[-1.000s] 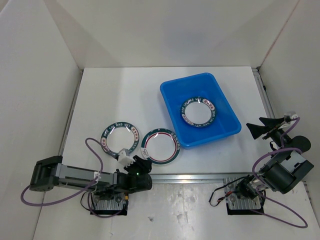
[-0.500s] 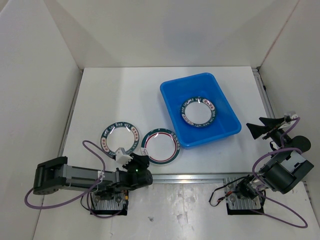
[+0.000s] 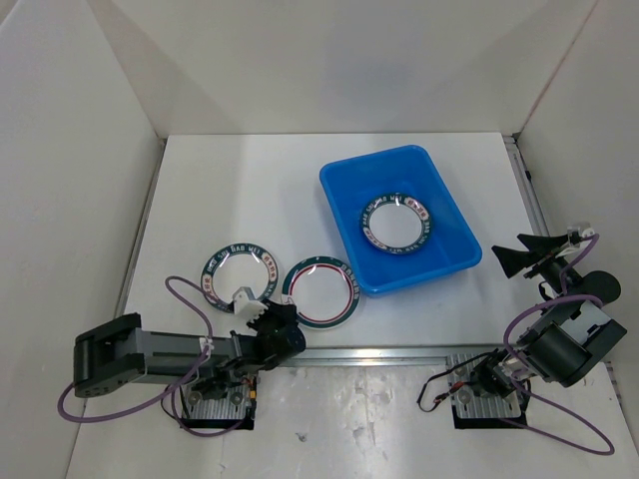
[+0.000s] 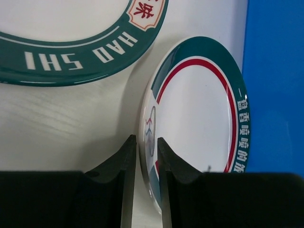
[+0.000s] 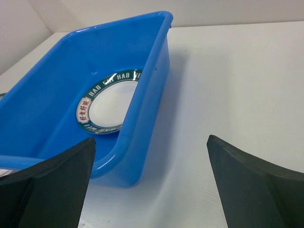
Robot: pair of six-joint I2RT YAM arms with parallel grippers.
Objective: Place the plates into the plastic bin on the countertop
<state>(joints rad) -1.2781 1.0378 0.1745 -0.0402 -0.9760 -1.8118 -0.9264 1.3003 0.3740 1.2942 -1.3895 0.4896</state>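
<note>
The small, round, white-centred, dark-green-rimmed red-ringed plate (image 3: 319, 293) lies flat on the matte white tabletop (image 3: 250, 190). It sits just beside the near-left corner of the bright blue rectangular plastic bin (image 3: 451, 249); whether plate and bin touch, you cannot tell. Your left pincer (image 3: 262, 315) has this plate by its near rim. In the left wrist view its black fingers (image 4: 127, 161) are drawn in to a narrow slit, and the plate's edge stands between them. The plate has not left the tabletop.

To its left, near but apart, lies a second green-rimmed plate (image 3: 240, 271) with pale lettering and red marks, also flat on the tabletop. A third plate of the same kind (image 3: 396, 222) already rests flat on the floor of the bin, towards the middle.

Your right pincer (image 3: 524, 257) hangs over the tabletop to the right of the bin, well apart from it. Its jaws are spread wide and hold nothing. From its wrist camera you look between the fingers at the bin's side wall and the plate inside.

A metal rail (image 3: 399, 351) runs along the near edge of the tabletop, in front of both arm bases.
</note>
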